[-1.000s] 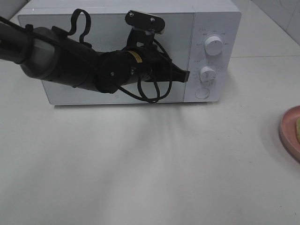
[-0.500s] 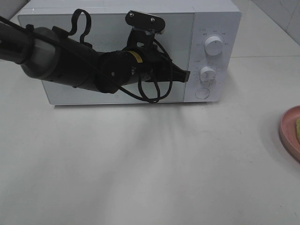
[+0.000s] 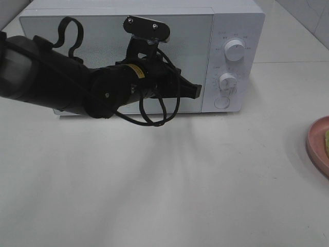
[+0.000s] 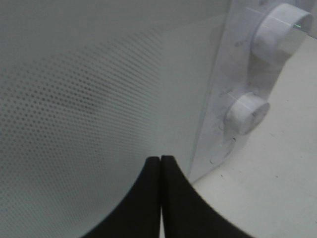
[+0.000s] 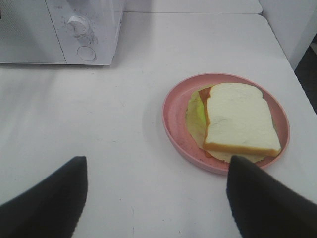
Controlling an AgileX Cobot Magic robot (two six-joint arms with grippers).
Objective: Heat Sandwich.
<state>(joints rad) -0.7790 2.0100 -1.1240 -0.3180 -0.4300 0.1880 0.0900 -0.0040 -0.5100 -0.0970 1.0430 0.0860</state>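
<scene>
The sandwich (image 5: 237,121), white bread over green and reddish filling, lies on a round pink plate (image 5: 171,119) on the white table. My right gripper (image 5: 153,198) hovers open just short of the plate, with nothing between its fingers. In the exterior high view only the plate's edge (image 3: 318,146) and a sliver of the sandwich (image 3: 327,140) show at the right border. The white microwave (image 3: 231,20) stands at the back with its door closed. My left gripper (image 3: 195,91) is shut and empty, its tips (image 4: 161,166) close in front of the door's right edge, beside the control panel.
The microwave's panel carries two round knobs (image 4: 285,25) (image 4: 246,111) and a round button (image 3: 221,102) below them. The left arm and its looping cable (image 3: 154,116) stretch across the door front. A white wall (image 5: 292,20) rises beyond the table's right side.
The left arm has shifted left and lower across the microwave door, its shut tips sliding slightly back from the panel. The plate and sandwich have not moved.
</scene>
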